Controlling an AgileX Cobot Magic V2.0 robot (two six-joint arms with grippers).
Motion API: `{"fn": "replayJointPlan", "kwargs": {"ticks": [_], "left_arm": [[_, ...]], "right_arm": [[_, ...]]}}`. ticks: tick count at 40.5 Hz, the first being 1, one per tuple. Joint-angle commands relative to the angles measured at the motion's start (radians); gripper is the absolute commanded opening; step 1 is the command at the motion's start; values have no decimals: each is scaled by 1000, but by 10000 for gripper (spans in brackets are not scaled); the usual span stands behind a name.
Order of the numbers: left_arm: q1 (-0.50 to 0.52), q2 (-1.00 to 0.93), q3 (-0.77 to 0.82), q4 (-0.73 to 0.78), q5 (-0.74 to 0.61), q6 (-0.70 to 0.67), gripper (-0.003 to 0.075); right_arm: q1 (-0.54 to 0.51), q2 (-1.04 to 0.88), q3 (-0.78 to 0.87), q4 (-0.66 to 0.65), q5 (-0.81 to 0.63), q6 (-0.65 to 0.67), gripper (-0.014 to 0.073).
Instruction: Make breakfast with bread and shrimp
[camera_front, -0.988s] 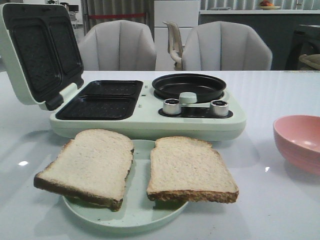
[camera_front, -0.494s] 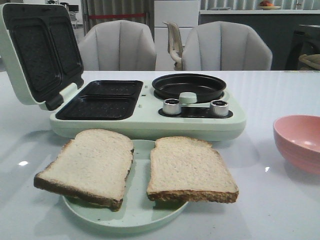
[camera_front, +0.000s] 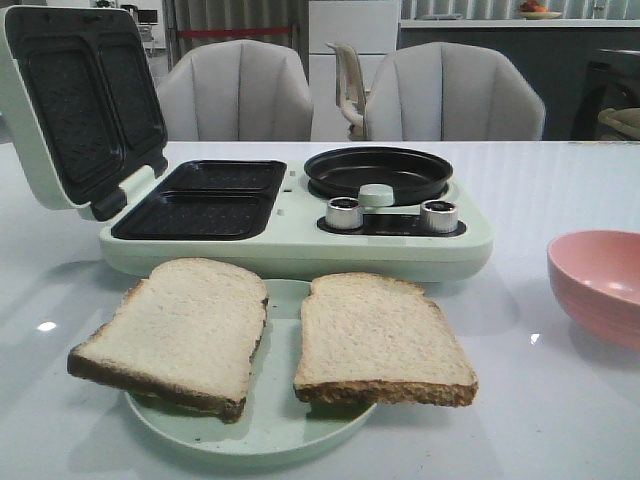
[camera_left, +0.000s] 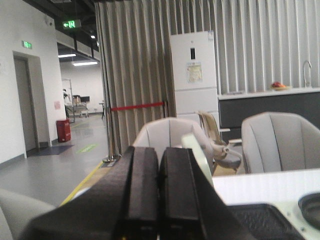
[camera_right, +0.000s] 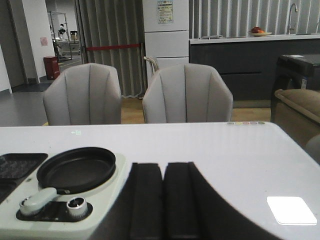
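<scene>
Two slices of bread lie side by side on a pale green plate (camera_front: 285, 425) at the front of the table: the left slice (camera_front: 180, 330) and the right slice (camera_front: 378, 338). No shrimp shows in any view. Neither gripper shows in the front view. In the left wrist view my left gripper (camera_left: 159, 152) is shut and empty, raised and facing the room. In the right wrist view my right gripper (camera_right: 163, 167) is shut and empty, above the table to the right of the appliance (camera_right: 107, 192).
A pale green breakfast maker (camera_front: 300, 235) stands behind the plate, its lid (camera_front: 75, 100) open at the left over two black sandwich wells (camera_front: 205, 200), with a round black pan (camera_front: 378, 172) and two knobs (camera_front: 343, 212) at the right. A pink bowl (camera_front: 600, 285) sits at the right edge.
</scene>
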Motion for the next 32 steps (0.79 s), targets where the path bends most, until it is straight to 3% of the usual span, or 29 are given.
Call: {"fn": "replayJointPlan", "kwargs": {"ticks": [1, 8, 21, 32], "left_arm": [[-7, 83, -164, -12, 65, -10, 110], [-7, 235, -330, -45, 259, -10, 110], [-7, 421, -339, -103, 435, -10, 110], [-7, 523, -339, -93, 453, -10, 112]], "right_arm": [[-9, 106, -166, 6, 14, -9, 34], [-9, 272, -323, 6, 173, -9, 34], [-9, 510, -330, 6, 295, -9, 34], [-9, 666, -330, 6, 299, -9, 48]]}}
